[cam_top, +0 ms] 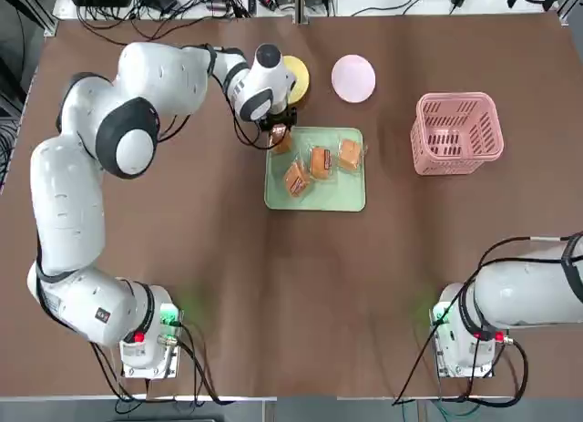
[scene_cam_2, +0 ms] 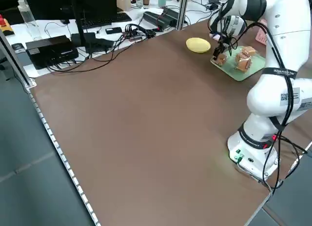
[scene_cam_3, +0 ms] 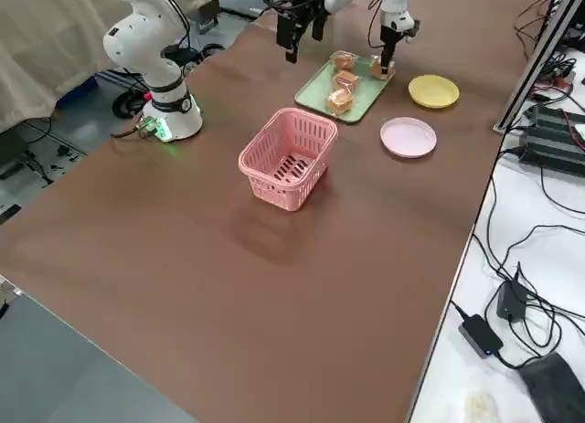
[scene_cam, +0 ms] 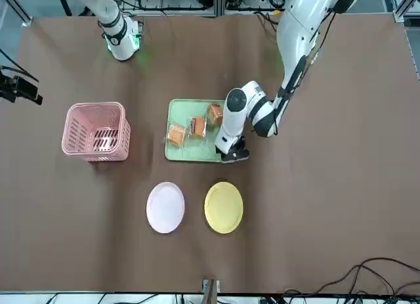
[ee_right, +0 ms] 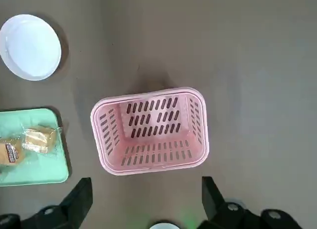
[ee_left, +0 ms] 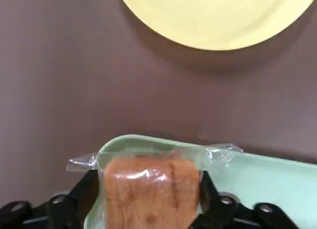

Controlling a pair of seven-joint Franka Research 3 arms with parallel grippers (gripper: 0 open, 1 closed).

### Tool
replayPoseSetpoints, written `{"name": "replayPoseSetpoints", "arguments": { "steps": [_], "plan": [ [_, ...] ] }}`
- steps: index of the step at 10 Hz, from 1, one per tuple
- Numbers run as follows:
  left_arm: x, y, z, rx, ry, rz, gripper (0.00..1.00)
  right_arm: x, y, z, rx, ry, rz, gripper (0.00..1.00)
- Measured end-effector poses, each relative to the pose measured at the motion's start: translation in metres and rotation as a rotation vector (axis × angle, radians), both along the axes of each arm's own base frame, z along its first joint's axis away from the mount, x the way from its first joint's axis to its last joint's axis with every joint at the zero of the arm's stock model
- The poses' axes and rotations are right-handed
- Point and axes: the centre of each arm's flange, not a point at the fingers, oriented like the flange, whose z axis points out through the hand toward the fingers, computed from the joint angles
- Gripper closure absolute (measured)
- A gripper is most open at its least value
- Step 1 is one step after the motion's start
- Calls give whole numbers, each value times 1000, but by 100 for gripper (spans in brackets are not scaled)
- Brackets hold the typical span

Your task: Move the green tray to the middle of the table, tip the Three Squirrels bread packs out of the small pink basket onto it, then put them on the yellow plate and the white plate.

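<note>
Across the brown-clothed worktop (cam_top: 228,285), your top view shows four bread packs on the pale mint-green tray (cam_top: 337,196); your front view shows three, the left hand covering that corner. The small pink basket (ee_right: 148,162) stands upright on the tray's right side, its slotted floor plainest to you in the right wrist view. The yellow plate (scene_cam: 224,207) appears whole in front, but partly behind the left arm from above; the white plate (scene_cam: 165,207) lies beside it. Your left hand (ee_left: 148,174), at the tray's corner, has its fingers spread astride one pack; contact cannot be told. Your right hand (ee_right: 147,179), high above the worktop, is spread. The bread packs (cam_top: 321,162) are orange-brown slices in clear, crinkled, glinting film.
</note>
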Motion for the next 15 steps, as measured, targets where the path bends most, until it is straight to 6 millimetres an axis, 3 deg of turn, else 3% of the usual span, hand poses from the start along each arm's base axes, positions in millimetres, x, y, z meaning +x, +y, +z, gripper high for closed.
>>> {"name": "replayPoseSetpoints", "arguments": {
  "steps": [1, 2, 6, 8, 11, 13, 15],
  "plan": [
    [-1, 1, -1, 14, 8, 0, 0, 0, -3, 0, -1, -3, -5, 3],
    [-2, 0, 2, 34, 19, -2, 0, 1, 0, 1, -3, -7, 1, 3],
    [-22, -17, 43, 91, 35, 15, 0, 3, 13, 1, -8, -12, 22, 3],
    [-54, -45, 55, 74, 54, 33, 0, 3, 11, 1, -8, -12, 19, 3],
    [-117, -90, 71, 64, 105, 34, 0, 3, 11, 1, -8, -12, 18, 3],
    [-145, -101, 69, 82, 124, 16, 0, 3, 11, 1, -8, -12, 18, 3],
    [-165, -99, 50, 118, 148, 8, 0, 3, 11, 1, -8, -12, 18, 3]
  ]
}}
